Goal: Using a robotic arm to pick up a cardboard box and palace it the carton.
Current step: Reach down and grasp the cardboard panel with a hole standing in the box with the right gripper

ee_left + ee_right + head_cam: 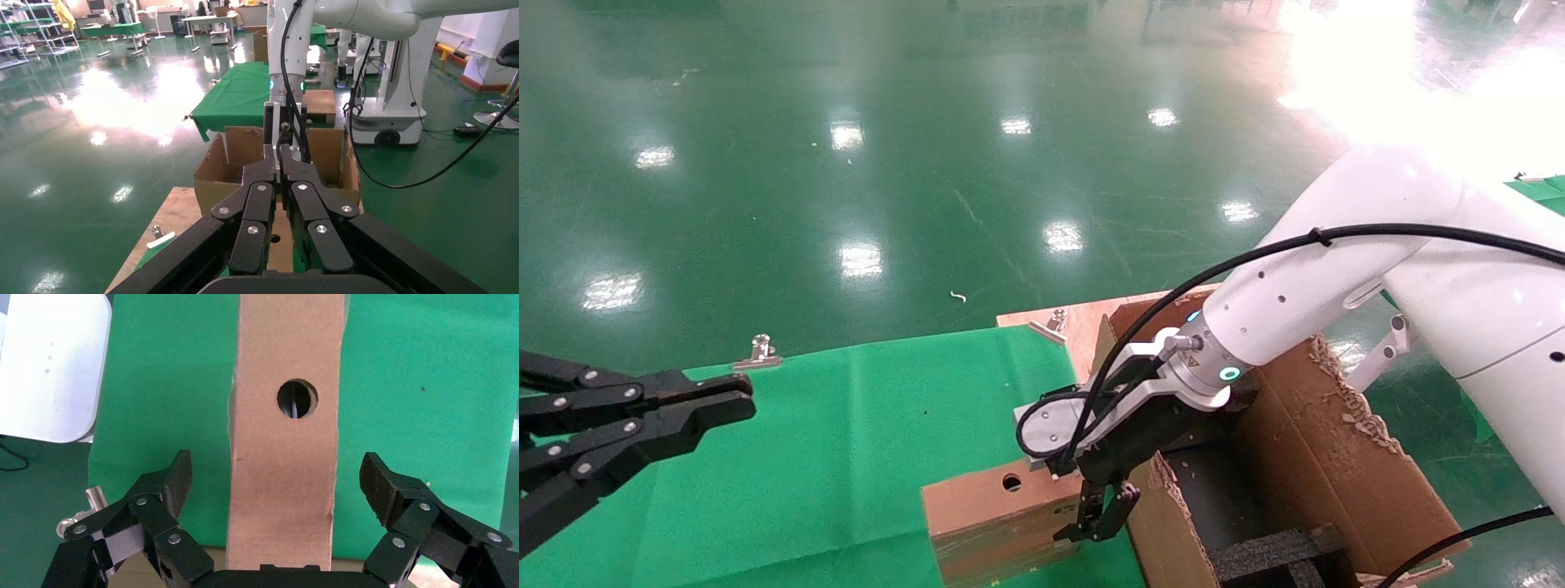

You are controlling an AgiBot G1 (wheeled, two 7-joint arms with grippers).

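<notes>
Cardboard box [283, 447] is the thing to lift, and it is not yet lifted; it lies on the green cloth [829, 441] at the near edge of the table, just beside the carton [1336, 465], its face with the round hole [297, 399] turned up. Right gripper [275, 484], on the robotic arm [1303, 286], sits over the box's end with its fingers [174, 481] spread wide, one to each side, neither touching cardboard; so I judge the approach made and the grasp still to come, then the lift, the carry and the lowering into the carton. Outward from there, the carton stands open with ragged torn flaps; black foam inserts [1279, 555] lie inside, with no box among them. Left gripper [707, 408] is parked well apart at the cloth's far left side, its jaws closed together on nothing.
</notes>
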